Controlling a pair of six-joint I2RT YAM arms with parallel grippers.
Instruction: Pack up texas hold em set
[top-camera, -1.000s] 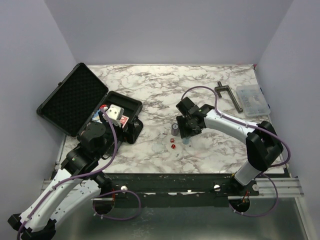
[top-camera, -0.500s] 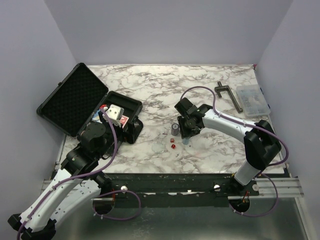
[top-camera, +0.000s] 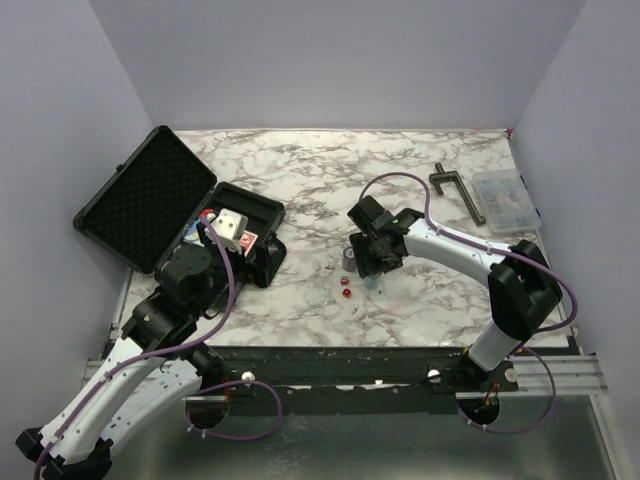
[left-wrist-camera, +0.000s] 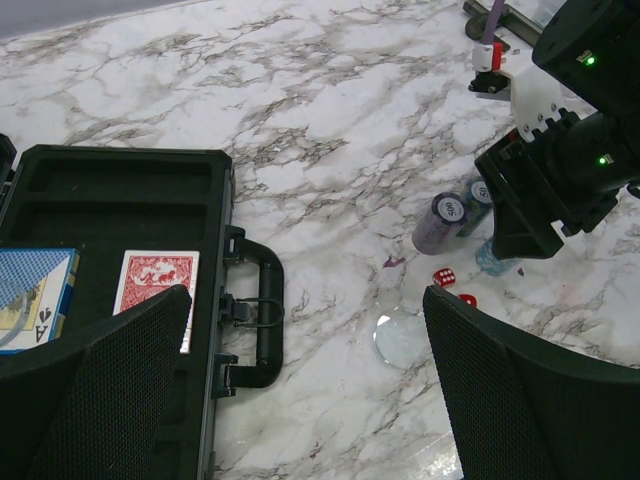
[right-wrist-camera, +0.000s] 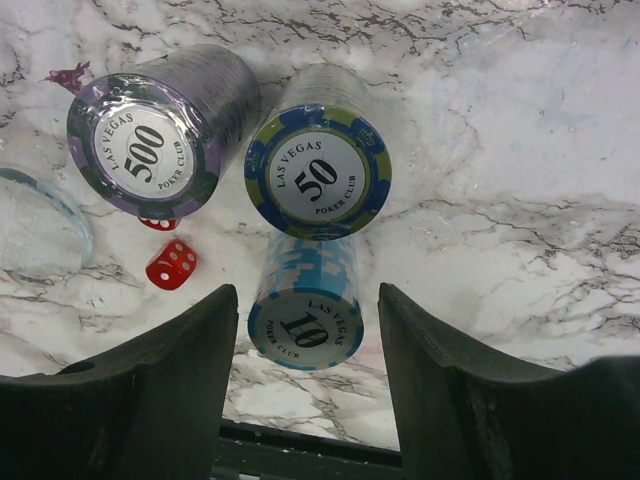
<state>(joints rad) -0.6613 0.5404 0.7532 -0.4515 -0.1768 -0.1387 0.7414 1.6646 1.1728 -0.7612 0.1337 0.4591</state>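
From above, the case (top-camera: 150, 200) lies open at 9 o'clock, with its lid toward 10. The left gripper (top-camera: 252, 252) hangs over the tray's near-right edge; its jaws cannot be told here. The right gripper (top-camera: 366, 262) is low over the table (top-camera: 300, 170) at centre. A chip stack (top-camera: 349, 258) sits just at its 9 o'clock and red dice (top-camera: 346, 292) at 7. A clamp (top-camera: 458, 190) and a clear box (top-camera: 505, 200) sit at 2 o'clock.

Left wrist: the jaws are wide, with nothing between them. The handle (left-wrist-camera: 262, 310) lies below them. A blue deck (left-wrist-camera: 30, 290) and a red deck (left-wrist-camera: 155, 290) lie in the tray at 9 o'clock, and a clear disc (left-wrist-camera: 400, 335) lies at 4.

Right wrist: the jaws are partly spread and straddle the 10 stack (right-wrist-camera: 305, 320), with a gap on each side. The 50 stack (right-wrist-camera: 318, 170) is just beyond it at 12, and the 500 stack (right-wrist-camera: 145, 135) is at 10. One die (right-wrist-camera: 171, 264) lies at 8.
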